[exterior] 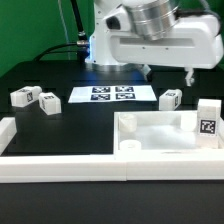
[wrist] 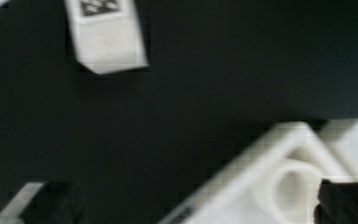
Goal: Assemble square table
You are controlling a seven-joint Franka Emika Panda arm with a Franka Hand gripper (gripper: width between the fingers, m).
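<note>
A matte black table (exterior: 60, 125) fills the scene, with a green backdrop (exterior: 30, 25) visible behind it. A long, low white border wall (exterior: 90, 165) runs along the near edge and turns back along the exterior view's left side. Towards the back lies the thin, flat white marker board (exterior: 110, 94), printed with black tags.

The white robot arm (exterior: 160, 35) comes down from the top, on the exterior view's right half, with its wrist pointing down. Its two-finger gripper (exterior: 169, 74) hangs above the table, clear of everything. Its fingers are spread wide apart with nothing between them. In the wrist view, one blurred grey finger (wrist: 25, 205) shows at the frame's edge.

The large flat white plastic square panel (exterior: 165, 135) lies on the exterior view's right, just behind the border wall, its edges roughly parallel to it. A round socket (exterior: 128, 146) sits at one near corner. The wrist view shows one panel corner (wrist: 274, 180) with its socket.

There are four short white block legs with black-and-white tags.
- The first leg (exterior: 22, 97) and second leg (exterior: 47, 101) lie near each other on the exterior view's left.
- The third leg (exterior: 170, 99) lies just beside the marker board's right end.
- The fourth leg (exterior: 207, 122) stands upright at the panel's far right, long axis vertical and tag facing the camera. Whether it rests on the panel cannot be told.

In the wrist view, a tagged leg (wrist: 108, 35) lies on the black surface, well apart from the panel corner.
</note>
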